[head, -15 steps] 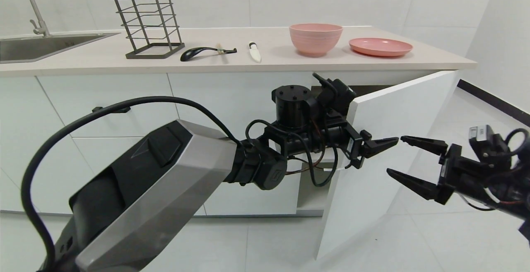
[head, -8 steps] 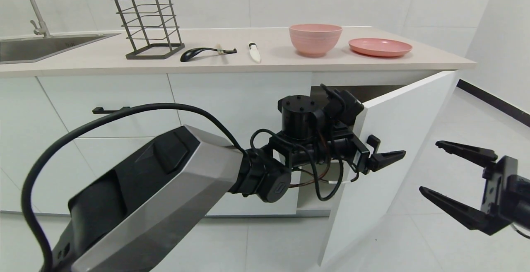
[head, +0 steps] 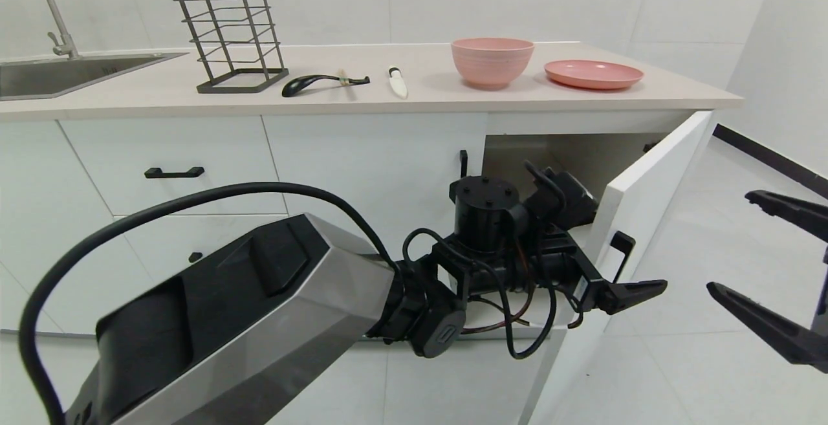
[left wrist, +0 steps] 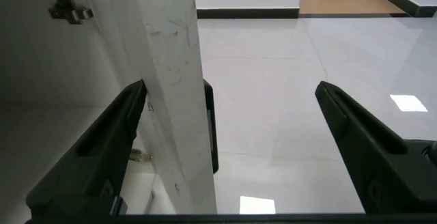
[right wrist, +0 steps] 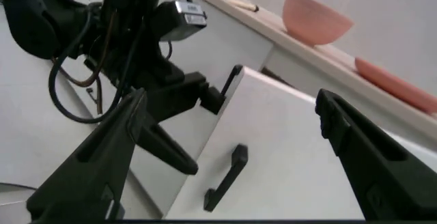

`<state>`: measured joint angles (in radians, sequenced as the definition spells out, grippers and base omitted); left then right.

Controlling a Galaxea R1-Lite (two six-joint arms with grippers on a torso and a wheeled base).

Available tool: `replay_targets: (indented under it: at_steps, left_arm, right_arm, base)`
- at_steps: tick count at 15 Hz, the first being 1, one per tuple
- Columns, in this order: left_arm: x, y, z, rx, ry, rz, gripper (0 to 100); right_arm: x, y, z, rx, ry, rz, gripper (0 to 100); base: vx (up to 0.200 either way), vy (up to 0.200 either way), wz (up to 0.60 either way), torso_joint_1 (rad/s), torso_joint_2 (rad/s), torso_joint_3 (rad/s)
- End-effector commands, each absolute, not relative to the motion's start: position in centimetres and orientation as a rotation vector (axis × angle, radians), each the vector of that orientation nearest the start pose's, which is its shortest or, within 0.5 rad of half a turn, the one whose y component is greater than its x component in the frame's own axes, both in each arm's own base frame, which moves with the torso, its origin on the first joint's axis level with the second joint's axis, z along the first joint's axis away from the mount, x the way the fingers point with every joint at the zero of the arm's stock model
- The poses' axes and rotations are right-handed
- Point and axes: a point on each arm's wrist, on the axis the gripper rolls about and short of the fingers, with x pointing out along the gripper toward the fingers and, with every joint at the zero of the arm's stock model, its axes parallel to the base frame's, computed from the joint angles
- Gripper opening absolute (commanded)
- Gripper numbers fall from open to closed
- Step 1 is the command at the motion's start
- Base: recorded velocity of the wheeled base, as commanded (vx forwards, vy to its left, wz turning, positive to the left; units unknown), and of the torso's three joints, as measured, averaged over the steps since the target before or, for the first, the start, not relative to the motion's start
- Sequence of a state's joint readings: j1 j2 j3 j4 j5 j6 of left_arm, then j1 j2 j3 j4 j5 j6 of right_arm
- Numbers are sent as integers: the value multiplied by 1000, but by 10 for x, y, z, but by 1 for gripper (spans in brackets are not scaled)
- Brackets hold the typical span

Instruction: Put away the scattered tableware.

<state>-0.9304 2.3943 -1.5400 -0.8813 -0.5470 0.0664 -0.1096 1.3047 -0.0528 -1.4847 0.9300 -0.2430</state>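
From the head view, the tableware lies along the tabletop [head: 162,92]. The pink bowl [head: 493,59] and pink plate [head: 594,74] are side by side toward the right end, with the plate nearest the right edge. The black spoon [head: 320,81] and a white utensil [head: 398,81] lie near the middle, a wire rack [head: 226,24] stands beside them, and the sink [head: 65,72] fills the left end. Below the right end, the cabinet door [head: 640,218] stands swung out. The left gripper [head: 631,288] is at the door's free edge just under its handle [head: 618,250], with one finger showing outside the panel. The right gripper [head: 731,242] hangs well apart over bare floor [head: 679,373], jaws wide.

At the left wrist, the left gripper [left wrist: 232,91] has its jaws spread wide on either side of the cabinet door's [left wrist: 174,80] edge. One finger is inside the cupboard and one outside by the handle [left wrist: 210,135], with open floor [left wrist: 287,80] beyond.

At the right wrist, the right gripper [right wrist: 232,100] is spread wide and holds nothing. It faces the cabinet door [right wrist: 287,156] and handle [right wrist: 229,176], and the pink bowl [right wrist: 317,18] and pink plate [right wrist: 396,84] sit on the tabletop above.
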Motion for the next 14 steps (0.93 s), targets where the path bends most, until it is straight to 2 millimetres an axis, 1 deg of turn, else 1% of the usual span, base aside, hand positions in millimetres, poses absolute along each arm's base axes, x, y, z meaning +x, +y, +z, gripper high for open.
replay_targets:
  at_steps: [1,4,6,7,9,10,12,14]
  left_arm:
    - [279,-404,125,47,-80,-1486,100]
    - [267,-413,127,44,-90,-1518,100]
    - [261,-420,126,43,-100,-1542,100]
    - [259,-424,128,39,-111,-1549,100]
    - [255,-433,124,35,-121,-1564,100]
    - [252,-439,123,34,-133,-1573,100]
    - [240,-456,123,23,-161,-1606,100]
    - [218,-478,113,7,-159,-1663,100]
  right_arm:
    - [133,3,180,-384,-370,772,100]
    - [134,2,205,-448,-478,746,100]
    - [133,1,212,-467,-506,734,100]
    - [132,1,213,-471,-514,734,100]
    - [130,2,215,-476,-523,732,100]
    - [126,2,218,-487,-542,729,100]
    - [123,3,224,-505,-573,725,100]
    - [120,4,232,-524,-611,720,100]
  base:
    - [0,0,0,0,0,0]
    - [0,0,0,0,0,0]
    - [0,0,0,0,0,0]
    - [0,0,0,0,0,0]
    - [0,0,0,0,0,0]
    - [0,0,0,0,0,0]
    - [0,0,0,0,0,0]
    - [0,0,0,0,0,0]
